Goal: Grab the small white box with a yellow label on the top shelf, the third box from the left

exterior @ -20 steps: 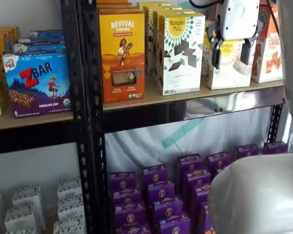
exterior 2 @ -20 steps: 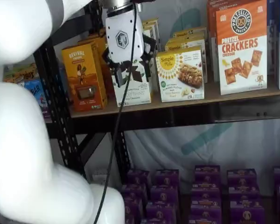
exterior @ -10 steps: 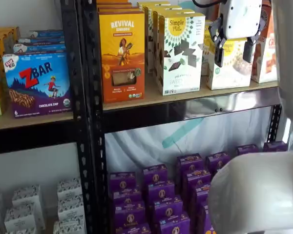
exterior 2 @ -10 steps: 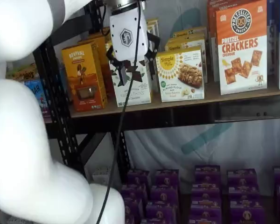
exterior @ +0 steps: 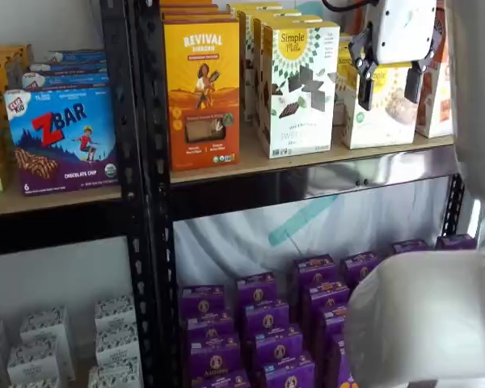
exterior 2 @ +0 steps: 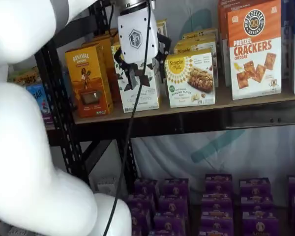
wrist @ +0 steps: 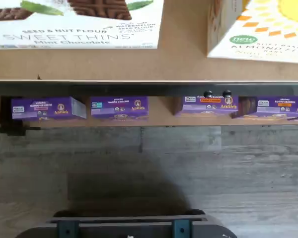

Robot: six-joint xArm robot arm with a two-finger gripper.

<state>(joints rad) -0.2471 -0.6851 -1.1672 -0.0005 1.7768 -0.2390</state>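
Hovering with fingers spread, your white two-finger gripper (exterior: 390, 87) stood in front and to the left of the short white yellow-logo carton (exterior 2: 191, 80), which sat upright.

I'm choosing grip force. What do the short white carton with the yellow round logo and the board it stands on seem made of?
The short white carton looks like thin printed paperboard with a slightly glossy finish and crisp folded edges. The light tan shelf board looks like matte pressed wood or fibreboard, though no grain shows.

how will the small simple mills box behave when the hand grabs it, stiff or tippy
The small white box looks like a thin paperboard carton, so probably light and stiff but crushable. It stands upright on the top shelf on a narrow base, so a push could tip it backward.
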